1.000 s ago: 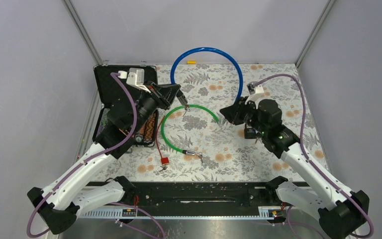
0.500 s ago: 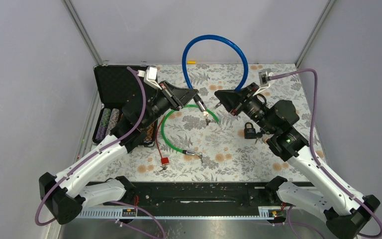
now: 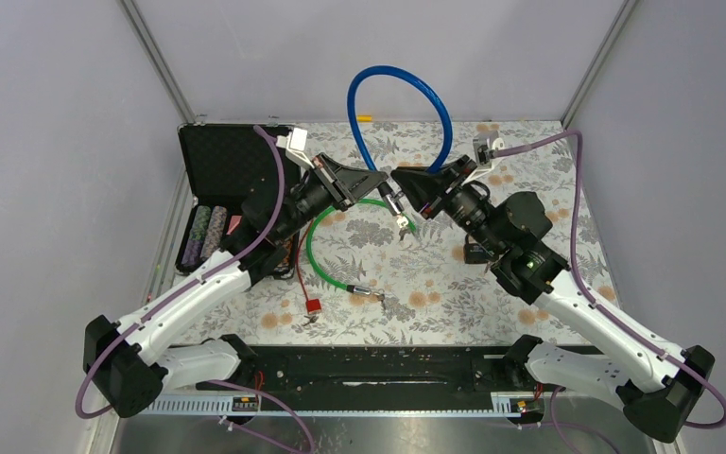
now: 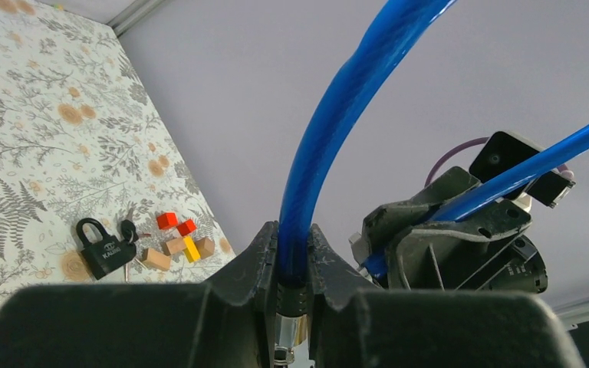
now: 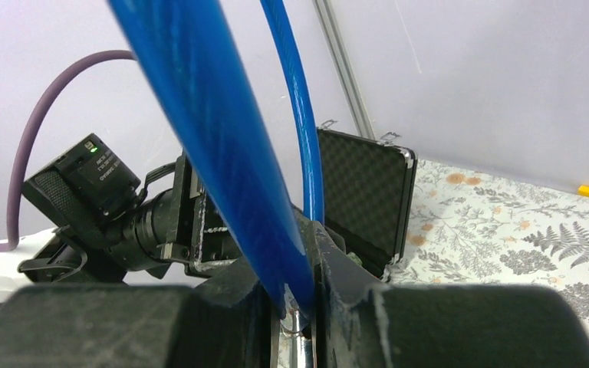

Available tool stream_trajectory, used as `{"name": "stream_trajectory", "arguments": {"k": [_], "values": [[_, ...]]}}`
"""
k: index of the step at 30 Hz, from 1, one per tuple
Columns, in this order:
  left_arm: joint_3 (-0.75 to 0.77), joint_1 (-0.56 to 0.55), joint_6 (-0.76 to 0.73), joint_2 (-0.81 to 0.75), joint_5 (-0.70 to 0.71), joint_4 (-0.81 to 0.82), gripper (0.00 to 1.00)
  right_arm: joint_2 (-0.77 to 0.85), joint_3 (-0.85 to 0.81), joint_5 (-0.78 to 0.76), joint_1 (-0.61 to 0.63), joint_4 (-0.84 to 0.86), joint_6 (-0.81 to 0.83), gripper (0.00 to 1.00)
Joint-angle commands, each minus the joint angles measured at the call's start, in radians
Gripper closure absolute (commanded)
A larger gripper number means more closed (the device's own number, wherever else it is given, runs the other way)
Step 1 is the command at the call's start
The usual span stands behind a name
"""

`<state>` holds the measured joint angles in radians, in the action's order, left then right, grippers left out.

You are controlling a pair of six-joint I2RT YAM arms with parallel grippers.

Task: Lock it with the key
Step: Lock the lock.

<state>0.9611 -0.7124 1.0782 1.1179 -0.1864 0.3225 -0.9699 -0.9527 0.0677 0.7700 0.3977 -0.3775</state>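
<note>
A blue cable lock (image 3: 392, 69) stands as a raised loop above the middle of the table. My left gripper (image 3: 384, 187) is shut on one end of it, with the black collar and metal tip of the cable (image 4: 337, 115) between my fingers (image 4: 293, 253). My right gripper (image 3: 401, 178) is shut on the other end (image 5: 215, 138), with a metal piece showing between its fingers (image 5: 295, 295). The two grippers face each other, nearly touching. A small bunch of keys (image 3: 404, 223) hangs just below them.
A black padlock (image 3: 477, 253) with keys lies under the right arm, also seen in the left wrist view (image 4: 106, 247) beside small coloured blocks (image 4: 176, 241). A green cable lock (image 3: 326, 255) and a red tag (image 3: 313, 305) lie mid-table. An open black case (image 3: 222, 175) stands at the left.
The right arm has lifted and both arms have swung inward, bringing the two ends of the blue cable close together. The loop has narrowed and risen. The padlock stays on the table.
</note>
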Motion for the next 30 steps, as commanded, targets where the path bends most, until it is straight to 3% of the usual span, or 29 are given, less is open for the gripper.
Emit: {"name": "stream_trajectory", "arguments": {"k": [1,7,19,30], "values": [[-0.006,-0.006,0.054,-0.018,-0.069,0.145,1.00,0.001,-0.045,-0.061,0.011,0.084,0.056,1.00],[-0.014,-0.005,0.066,-0.025,-0.064,0.157,1.00,0.000,-0.049,-0.105,0.013,0.054,0.049,1.00],[-0.024,0.003,0.124,-0.004,-0.026,0.163,1.00,0.014,0.006,-0.040,0.032,0.109,0.027,1.00],[-0.035,0.007,0.097,-0.007,0.008,0.089,1.00,0.064,0.026,-0.194,0.034,0.113,0.054,1.00]]}}
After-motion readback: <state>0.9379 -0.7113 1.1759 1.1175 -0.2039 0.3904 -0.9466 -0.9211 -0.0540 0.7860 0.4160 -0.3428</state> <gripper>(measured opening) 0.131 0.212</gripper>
